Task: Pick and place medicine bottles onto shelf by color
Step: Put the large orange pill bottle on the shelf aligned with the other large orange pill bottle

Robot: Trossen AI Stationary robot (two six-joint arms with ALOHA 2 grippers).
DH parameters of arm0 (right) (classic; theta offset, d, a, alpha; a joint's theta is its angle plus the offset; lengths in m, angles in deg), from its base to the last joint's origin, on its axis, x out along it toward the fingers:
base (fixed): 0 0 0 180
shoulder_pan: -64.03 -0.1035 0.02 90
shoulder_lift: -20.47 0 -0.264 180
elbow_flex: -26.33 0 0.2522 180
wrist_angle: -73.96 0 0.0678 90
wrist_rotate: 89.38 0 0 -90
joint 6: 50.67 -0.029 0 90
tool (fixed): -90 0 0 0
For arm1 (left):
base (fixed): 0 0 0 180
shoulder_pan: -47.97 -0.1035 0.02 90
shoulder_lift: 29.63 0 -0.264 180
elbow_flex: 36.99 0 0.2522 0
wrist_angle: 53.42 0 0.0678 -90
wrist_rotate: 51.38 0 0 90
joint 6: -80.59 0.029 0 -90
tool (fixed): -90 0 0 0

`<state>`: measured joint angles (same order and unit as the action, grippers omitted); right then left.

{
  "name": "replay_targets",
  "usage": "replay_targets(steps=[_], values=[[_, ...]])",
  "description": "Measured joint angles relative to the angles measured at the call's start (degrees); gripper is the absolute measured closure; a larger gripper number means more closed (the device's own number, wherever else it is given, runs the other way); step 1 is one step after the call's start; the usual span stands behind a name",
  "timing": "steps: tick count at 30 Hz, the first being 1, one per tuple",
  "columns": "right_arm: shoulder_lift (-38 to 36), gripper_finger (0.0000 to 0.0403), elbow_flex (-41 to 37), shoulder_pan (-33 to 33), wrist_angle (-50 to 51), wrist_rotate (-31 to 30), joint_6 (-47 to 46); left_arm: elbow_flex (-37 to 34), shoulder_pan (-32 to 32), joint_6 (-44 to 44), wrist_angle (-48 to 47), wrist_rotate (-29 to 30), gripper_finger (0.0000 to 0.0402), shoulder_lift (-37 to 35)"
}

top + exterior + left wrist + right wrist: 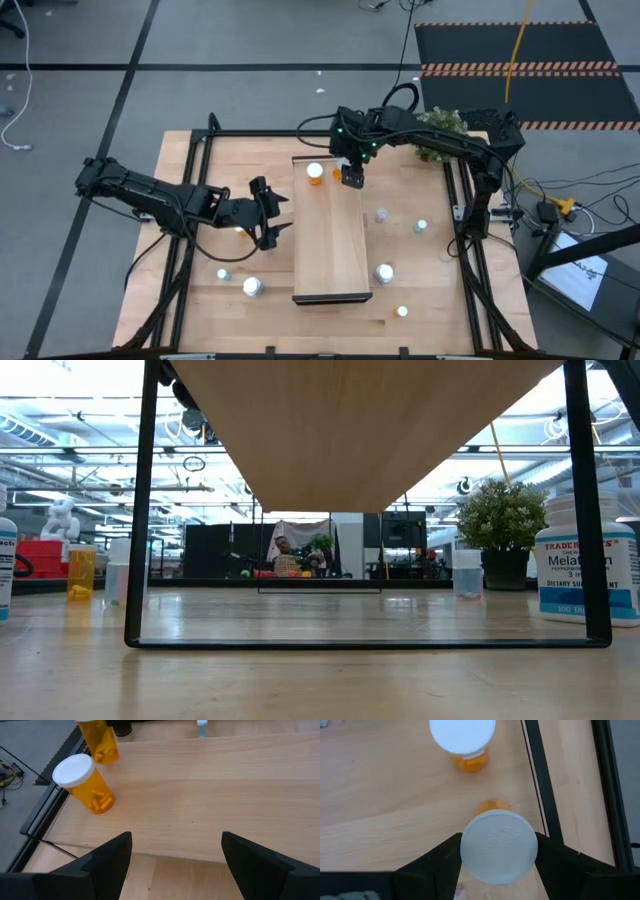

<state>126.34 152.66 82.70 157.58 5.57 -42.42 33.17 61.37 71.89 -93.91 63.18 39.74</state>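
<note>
The shelf point(330, 240) is a long light-wood tray in the middle of the table. One orange medicine bottle point(315, 172) with a white cap stands on its far end, and it also shows in the left wrist view point(82, 782) and the right wrist view point(463, 740). My right gripper point(352, 177) hovers over that far end, shut on a second orange bottle point(490, 806). This second bottle is partly cut off in the left wrist view point(102, 742). My left gripper point(270, 212) is open at the shelf's left edge, and its fingers point(107, 862) touch nothing. My right gripper pinches the second orange bottle by its white cap point(498, 845), one finger on each side, coming from above and pointing down. The bottle is upright below the fingers, right beside the standing bottle. Whether its base rests on the shelf cannot be told.
Several more bottles stand on the table right of the shelf point(382, 214), point(421, 227), point(384, 272) and near its left near corner point(252, 287). A potted plant point(440, 135) sits at the far right. The black frame rail point(540, 785) runs along the table's edge.
</note>
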Motion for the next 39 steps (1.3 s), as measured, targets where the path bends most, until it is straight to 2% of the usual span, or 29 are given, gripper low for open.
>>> replay_targets(steps=[11,20,39], values=[[0.03,0.0179,-0.02,0.00,0.06,-0.13,0.48,0.00,0.00,0.51,-0.01,0.00,0.0092,0.00],[-0.05,0.0179,-3.44,0.00,-1.35,-0.11,0.64,0.00,0.00,0.53,-0.01,0.00,0.0092,0.00],[0.03,0.0174,-3.61,-0.02,-3.91,0.00,1.89,0.00,0.00,0.58,-0.01,0.02,0.0092,0.00]])
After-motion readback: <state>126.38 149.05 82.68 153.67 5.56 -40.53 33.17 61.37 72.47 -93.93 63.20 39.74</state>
